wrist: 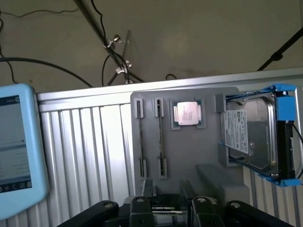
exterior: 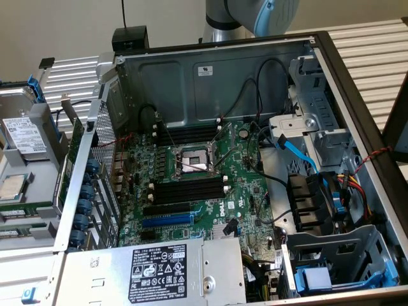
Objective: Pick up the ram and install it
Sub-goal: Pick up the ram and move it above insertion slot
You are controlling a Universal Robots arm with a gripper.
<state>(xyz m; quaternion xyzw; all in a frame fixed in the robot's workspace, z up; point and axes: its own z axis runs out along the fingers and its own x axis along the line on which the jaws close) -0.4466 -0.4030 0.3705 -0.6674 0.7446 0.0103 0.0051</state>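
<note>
The ram (wrist: 161, 137) stands on edge in a narrow holder of the grey tray (wrist: 199, 151), with a second thin stick (wrist: 141, 137) in the holder beside it. In the exterior view the ram (exterior: 25, 208) lies as a green strip in the tray (exterior: 38, 121) at that view's left, outside the case. My gripper (wrist: 167, 189) hovers over the tray's near edge, open, with nothing between its fingers (wrist: 147, 188). Black memory slots (exterior: 188, 189) with white end clips sit on the motherboard (exterior: 236, 191) inside the open computer case.
The tray also holds a processor chip (wrist: 187, 113) and a hard drive (wrist: 248, 137) in a blue bracket. A blue-cased screen (wrist: 14, 151) lies beside the tray. In the case are a CPU socket (exterior: 191, 162), a blue expansion slot (exterior: 167, 220), cables and drive cages (exterior: 331, 261).
</note>
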